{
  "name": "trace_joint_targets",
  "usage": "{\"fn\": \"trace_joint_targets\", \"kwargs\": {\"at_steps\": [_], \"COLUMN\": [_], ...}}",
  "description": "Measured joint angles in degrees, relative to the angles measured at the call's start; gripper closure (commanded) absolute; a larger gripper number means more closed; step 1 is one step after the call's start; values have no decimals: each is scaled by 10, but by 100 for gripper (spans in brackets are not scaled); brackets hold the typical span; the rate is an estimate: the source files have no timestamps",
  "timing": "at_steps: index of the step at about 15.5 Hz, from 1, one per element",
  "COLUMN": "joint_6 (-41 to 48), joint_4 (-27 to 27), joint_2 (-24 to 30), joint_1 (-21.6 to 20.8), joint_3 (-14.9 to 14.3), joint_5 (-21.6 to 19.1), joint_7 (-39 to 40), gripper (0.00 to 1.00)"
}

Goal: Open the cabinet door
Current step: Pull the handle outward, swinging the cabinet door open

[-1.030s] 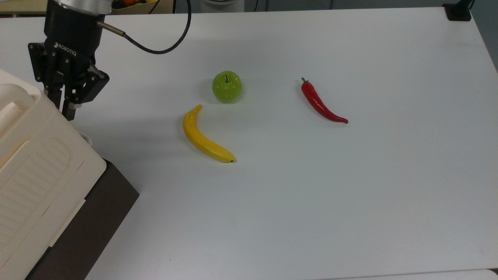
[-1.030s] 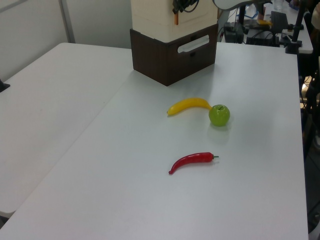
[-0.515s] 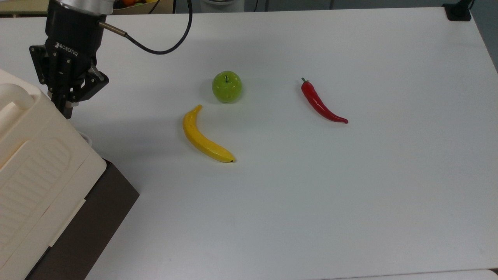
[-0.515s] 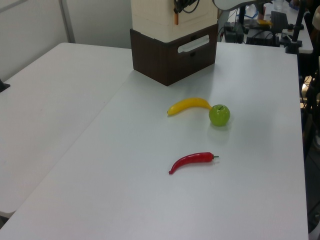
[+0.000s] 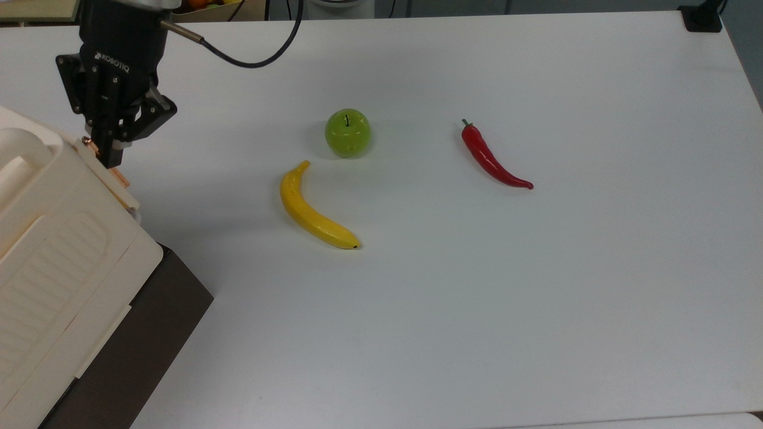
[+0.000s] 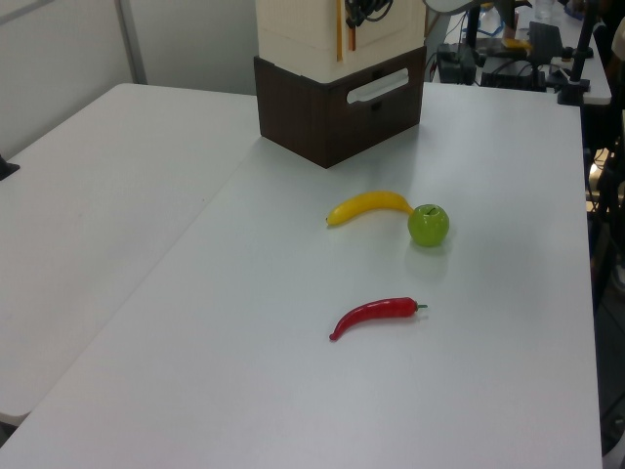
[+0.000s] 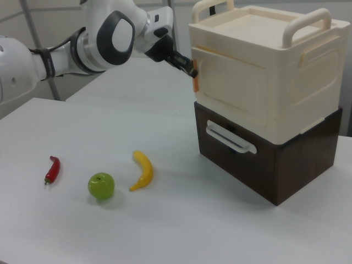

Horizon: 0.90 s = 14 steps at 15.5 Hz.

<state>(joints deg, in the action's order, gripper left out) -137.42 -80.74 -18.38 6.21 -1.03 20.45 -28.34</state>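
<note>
The cabinet sits at the right of the right view: a cream upper box with two handles on top, stacked on a dark brown lower part with a pale drawer handle. In the top view it fills the lower left corner, and in the left view it stands at the top centre.

The cabinet door is the cream front panel of the upper box. It is barely ajar — its handle, a thin tan-orange strip, shows along its edge at the left of the panel in the right view, and as a short orange line beside the cabinet's edge in the top view.

The jaws are nearly closed at that edge of the door, at the upper left of the top view. They pinch the door's handle. In the right view the white arm reaches in from the upper left, with the black gripper touching the door's orange handle.

On the white counter, well apart from the cabinet, lie a banana, a green apple just beside the banana's tip, and a red chilli pepper further right in the top view.
</note>
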Motion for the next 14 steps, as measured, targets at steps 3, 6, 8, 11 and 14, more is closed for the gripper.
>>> {"fn": "trace_joint_targets", "kwargs": {"at_steps": [3, 6, 8, 11, 14], "joint_6": [24, 46, 57, 59, 56], "joint_4": [-5, -6, -5, 4, 26], "joint_2": [8, 17, 27, 45, 52], "joint_1": [0, 0, 0, 0, 3], "joint_3": [1, 1, 2, 2, 2], "joint_5": [0, -5, -15, -17, -17], "joint_7": [-1, -2, -2, -3, -3], "gripper": [15, 0, 0, 0, 0]}}
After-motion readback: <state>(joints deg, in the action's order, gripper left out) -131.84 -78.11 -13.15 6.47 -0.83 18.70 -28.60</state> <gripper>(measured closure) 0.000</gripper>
